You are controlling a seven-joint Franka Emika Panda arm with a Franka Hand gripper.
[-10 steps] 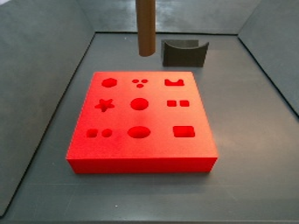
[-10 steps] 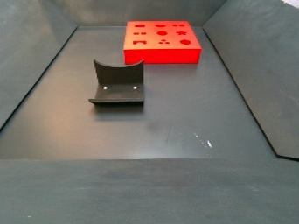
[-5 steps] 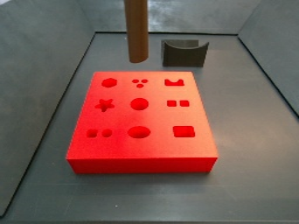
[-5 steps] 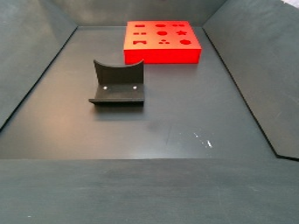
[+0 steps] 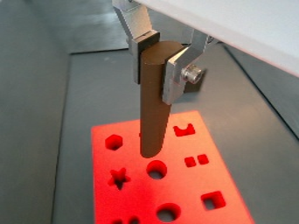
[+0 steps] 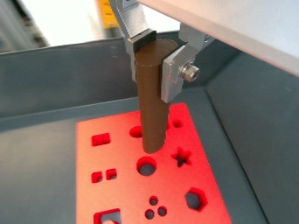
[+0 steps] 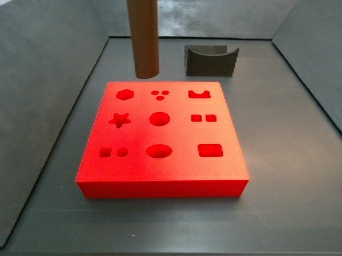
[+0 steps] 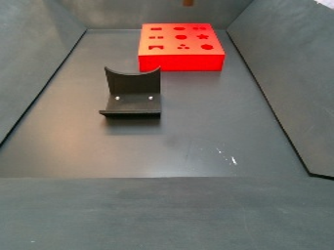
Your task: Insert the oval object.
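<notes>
My gripper point(image 5: 160, 57) is shut on the top of the oval object point(image 5: 152, 114), a long slim brown peg that hangs upright from the fingers; both also show in the other wrist view, gripper point(image 6: 158, 57) and peg point(image 6: 149, 114). Below it lies the red block point(image 5: 228, 175) with several shaped holes. In a side view the peg point(image 7: 140, 40) hangs over the far left edge of the red block point(image 7: 181, 135), its lower end just above the block. The gripper itself is out of view in both side views.
A dark grey U-shaped holder point(image 7: 211, 60) stands on the dark floor behind the red block; in a side view it point(image 8: 131, 93) sits nearer the camera than the block point(image 8: 183, 61). Sloping grey walls bound the floor.
The peg has moved left and a little lower in the side view, from beside the holder to over the block's far left edge. The block and holder have not moved.
</notes>
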